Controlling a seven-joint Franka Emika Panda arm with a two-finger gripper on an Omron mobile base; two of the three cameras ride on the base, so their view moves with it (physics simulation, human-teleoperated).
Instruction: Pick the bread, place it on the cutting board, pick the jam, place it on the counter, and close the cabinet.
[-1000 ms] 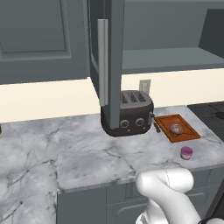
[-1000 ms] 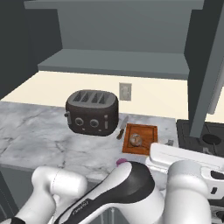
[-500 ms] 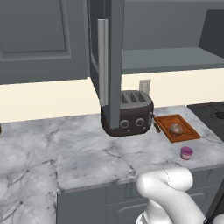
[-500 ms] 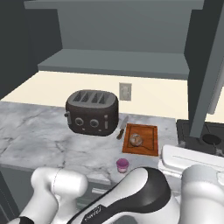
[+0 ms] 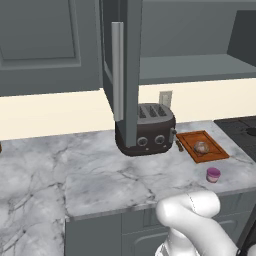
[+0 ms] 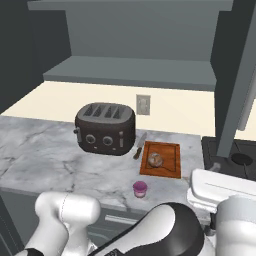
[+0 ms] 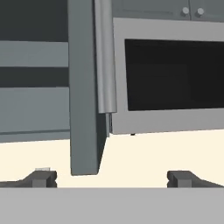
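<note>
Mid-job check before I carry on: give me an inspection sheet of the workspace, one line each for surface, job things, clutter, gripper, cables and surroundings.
Surface: grey-white marble counter, over dark base cabinets.
Bread: bread lies on the cutting board.
Jam: jam stands on the counter, in front of the board, apart from it.
Cabinet: cabinet doors stand open, shelf bare; one door edge with its pale bar handle is straight ahead in the hand view.
Clutter: dark toaster left of the board.
Gripper: gripper open, holding nothing, facing the door edge.
Cables: nothing seen.
Surroundings: wall outlet behind the toaster, stove to the right, microwave beyond the door.
</note>
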